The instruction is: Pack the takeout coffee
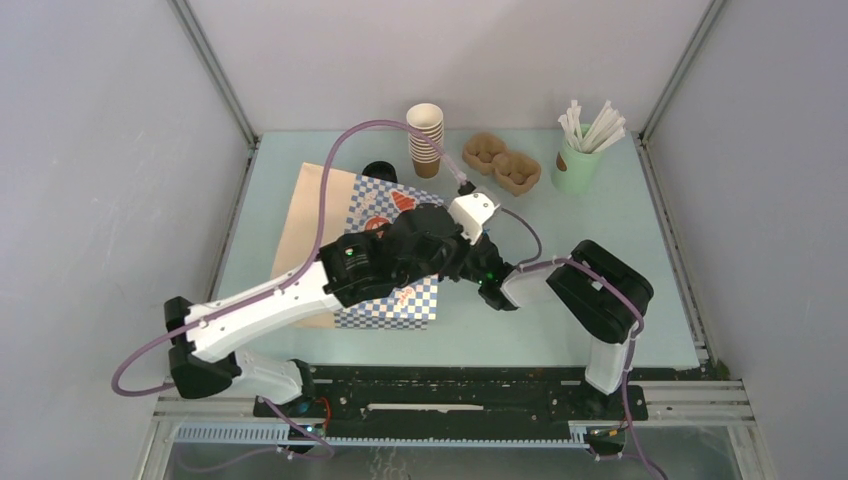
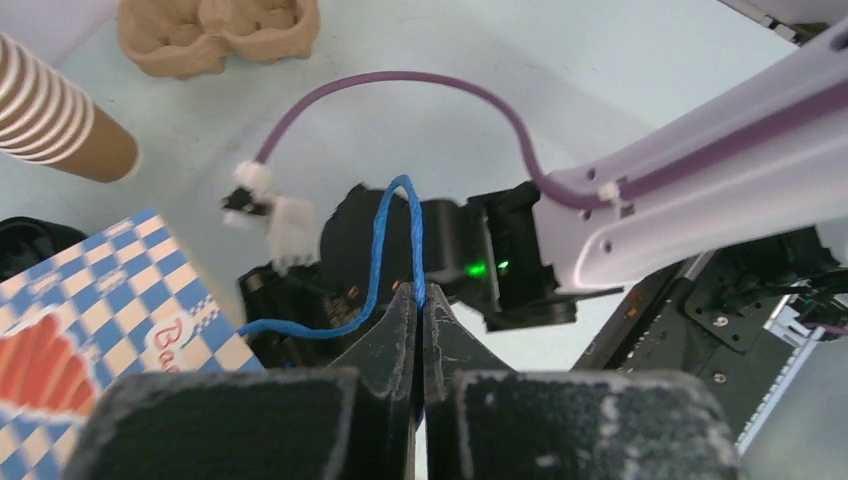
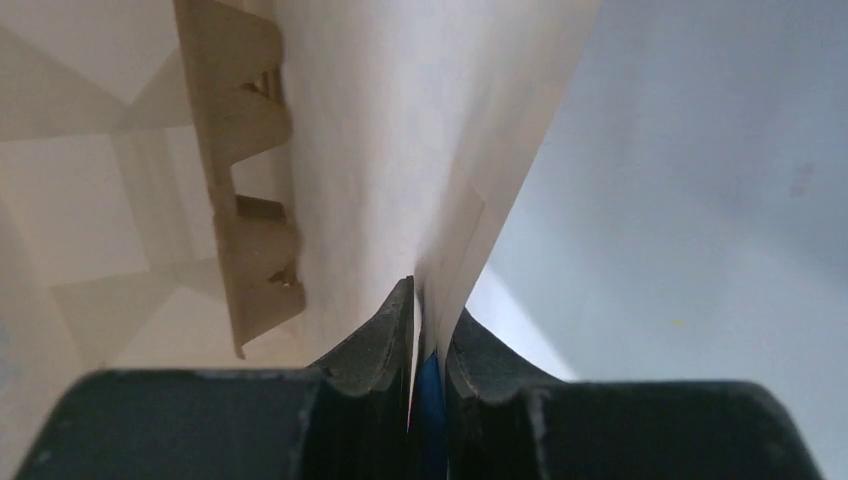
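The takeout coffee cups (image 1: 425, 140) are a stack of brown kraft cups at the back of the table, far from both grippers; in the left wrist view the stack (image 2: 60, 125) lies at the upper left. A paper bag (image 1: 395, 300) with blue-and-white checks lies mid-table under both arms. My left gripper (image 2: 420, 295) is shut on the bag's blue rope handle (image 2: 392, 225). My right gripper (image 3: 428, 300) is shut on the bag's white paper wall (image 3: 400, 150), with a bit of blue pinched between the fingers. In the top view both grippers are hidden among the arms.
A brown moulded-pulp cup tray (image 1: 503, 163) sits right of the cups, also in the left wrist view as the tray (image 2: 215, 35). A pale green cup with white straws (image 1: 580, 160) stands back right. A black round object (image 1: 380, 172) lies behind the bag. Grey walls enclose the table.
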Controlling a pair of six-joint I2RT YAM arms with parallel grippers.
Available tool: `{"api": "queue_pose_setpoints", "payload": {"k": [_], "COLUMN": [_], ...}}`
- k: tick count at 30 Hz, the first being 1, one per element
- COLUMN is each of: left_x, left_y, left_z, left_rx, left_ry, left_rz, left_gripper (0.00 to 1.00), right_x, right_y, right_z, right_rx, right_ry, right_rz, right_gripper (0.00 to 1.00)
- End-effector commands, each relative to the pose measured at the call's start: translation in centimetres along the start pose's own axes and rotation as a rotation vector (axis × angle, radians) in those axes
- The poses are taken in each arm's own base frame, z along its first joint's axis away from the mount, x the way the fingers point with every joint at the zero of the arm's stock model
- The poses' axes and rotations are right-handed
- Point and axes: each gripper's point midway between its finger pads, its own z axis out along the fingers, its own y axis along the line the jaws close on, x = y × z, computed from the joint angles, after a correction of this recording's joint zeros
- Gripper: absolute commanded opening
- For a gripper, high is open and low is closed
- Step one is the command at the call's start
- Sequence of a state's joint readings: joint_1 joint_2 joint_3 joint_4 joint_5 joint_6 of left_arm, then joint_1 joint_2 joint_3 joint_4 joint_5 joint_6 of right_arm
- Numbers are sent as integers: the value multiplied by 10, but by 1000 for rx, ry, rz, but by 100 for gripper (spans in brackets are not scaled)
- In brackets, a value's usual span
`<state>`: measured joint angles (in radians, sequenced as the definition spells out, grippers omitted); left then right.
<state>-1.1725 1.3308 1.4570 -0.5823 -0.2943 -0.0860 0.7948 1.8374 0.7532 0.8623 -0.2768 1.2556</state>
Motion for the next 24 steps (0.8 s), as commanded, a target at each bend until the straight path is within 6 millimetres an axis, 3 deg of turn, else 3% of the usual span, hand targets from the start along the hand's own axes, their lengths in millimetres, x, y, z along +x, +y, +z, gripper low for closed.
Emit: {"api": "queue_pose_setpoints", "payload": {"k": [1,3,4,5,6,9,10,12,14,17,18,21,24], "left_x": [-30,-22,-20,-22,-23,-14,-15,-38,-27,4,6,1,19], "left_y": [-30,-38,-35,-29,-21,-1,-8,-46,-44,-13,-14,-37,-6], "left_z": [10,26,29,28,22,9,15,36,47,42,37,49,32], "left_rx": [97,110,87,53,20,-53,-26,127,77,-45,-11,108,-37], "left_ry": [-67,-29,1,15,25,-5,-43,-85,75,110,62,31,121], "left_rz": [-75,-65,-52,-41,-27,-21,-67,-118,-76,-17,-53,-155,-86], "left_gripper": [0,0,0,0,0,0,0,0,0,0,0,0,0], "right_x": [15,12,13,12,15,12,7,4,7,-1,-1,6,-4], "right_y": [22,10,16,34,40,22,13,15,20,7,8,31,6], "right_z": [-5,-7,-2,6,8,-11,-16,-13,-13,-24,-21,-9,-33], "right_rx": [-97,-73,-94,-144,-155,-112,-92,-110,-140,-89,-85,-145,-92], "right_ry": [35,4,18,35,51,20,-13,-4,21,-35,-36,18,-30], "right_rz": [-10,6,4,-11,-19,-9,-4,-1,17,2,-9,-19,-10], "right_gripper": [14,14,14,14,15,15,15,15,15,15,15,15,15]}}
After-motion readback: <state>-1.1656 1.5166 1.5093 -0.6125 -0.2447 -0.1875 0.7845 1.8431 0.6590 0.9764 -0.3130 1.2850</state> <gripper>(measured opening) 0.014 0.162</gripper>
